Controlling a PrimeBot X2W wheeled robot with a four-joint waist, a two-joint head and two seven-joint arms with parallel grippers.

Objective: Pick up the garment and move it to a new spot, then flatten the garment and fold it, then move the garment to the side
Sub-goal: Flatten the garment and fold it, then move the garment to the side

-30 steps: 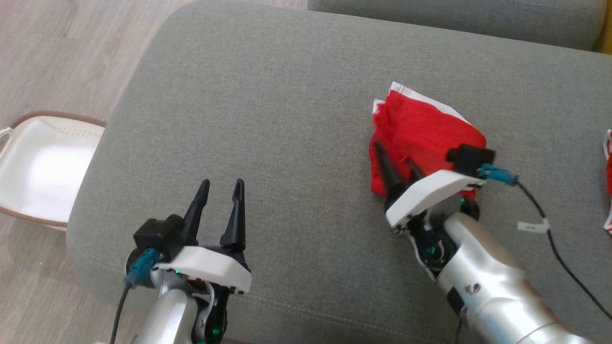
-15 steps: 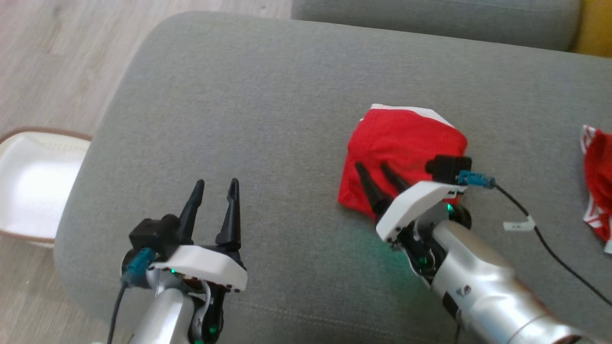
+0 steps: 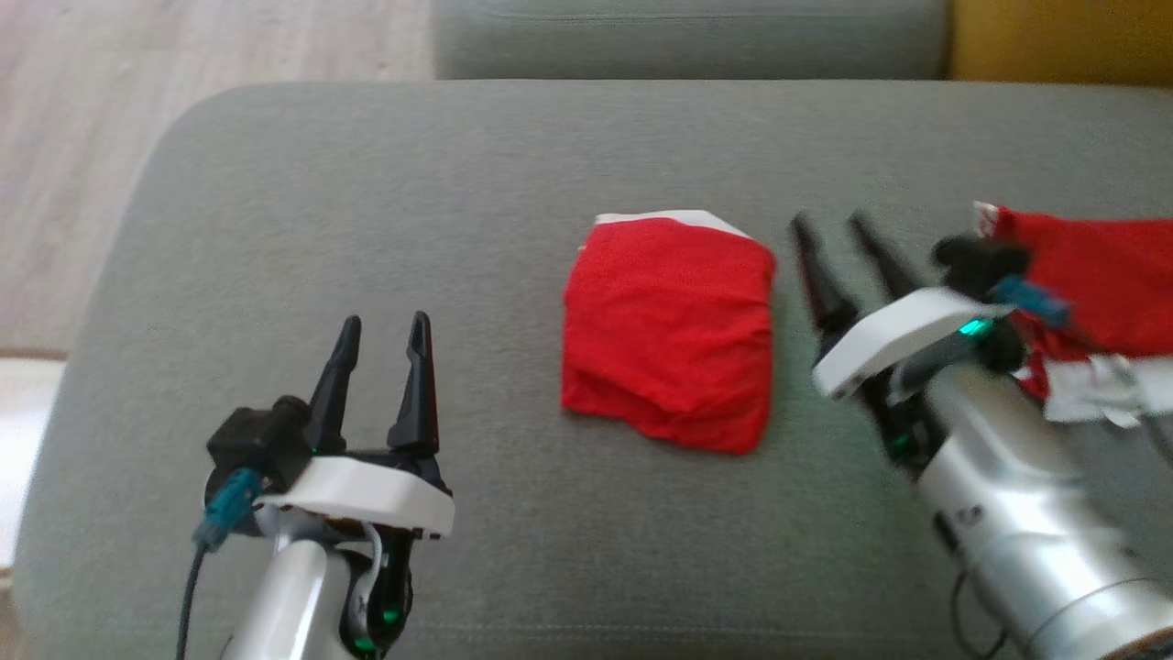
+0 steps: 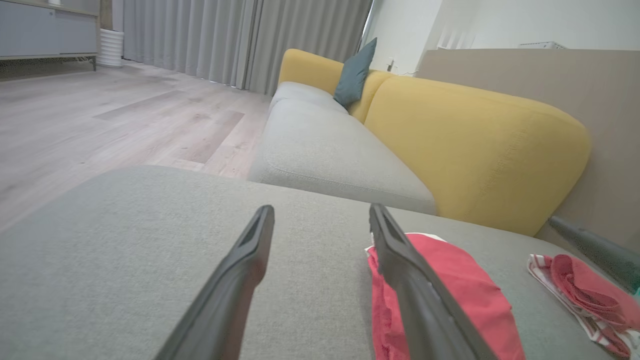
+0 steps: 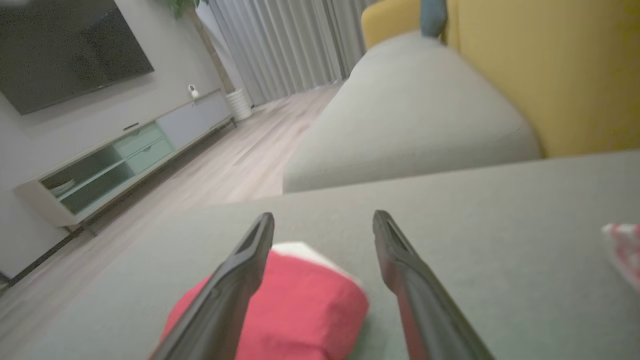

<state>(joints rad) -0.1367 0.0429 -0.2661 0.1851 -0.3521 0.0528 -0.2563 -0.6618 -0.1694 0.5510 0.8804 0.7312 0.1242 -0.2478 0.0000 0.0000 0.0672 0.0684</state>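
With the left gripper [image 3: 385,321] and right gripper [image 3: 829,220] both spread and empty, the right should lift clear without brushing the folded garment [image 3: 669,330].

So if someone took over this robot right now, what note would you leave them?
Both open and empty: left gripper over the cushion, right gripper just right of the garment, not touching it.
Done: garment lies folded on the cushion.
Left: possibly moving it aside; another red cloth lies crumpled at far right.
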